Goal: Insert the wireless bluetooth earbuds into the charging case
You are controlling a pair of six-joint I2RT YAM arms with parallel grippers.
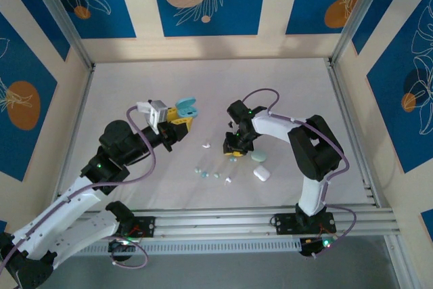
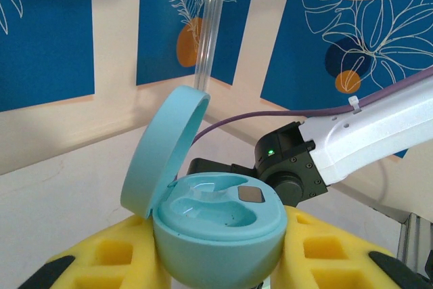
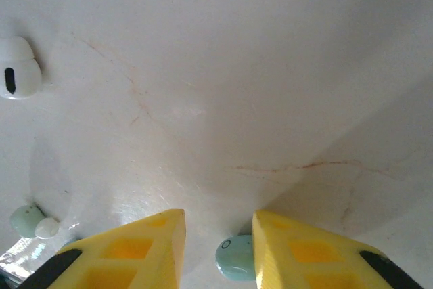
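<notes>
Pale blue charging case (image 2: 216, 231), lid up, is clamped in my left jaws. My right jaws stand parted astride a pale blue earbud (image 3: 235, 260) on the surface (image 3: 270, 99). Risk: closing off-centre may squirt that glossy earbud away.

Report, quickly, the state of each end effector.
Left end effector: closed on the open pale blue rounded plastic charging case.
Right end effector: open, poised over a tiny pale blue glossy plastic earbud, not gripping it.
</notes>
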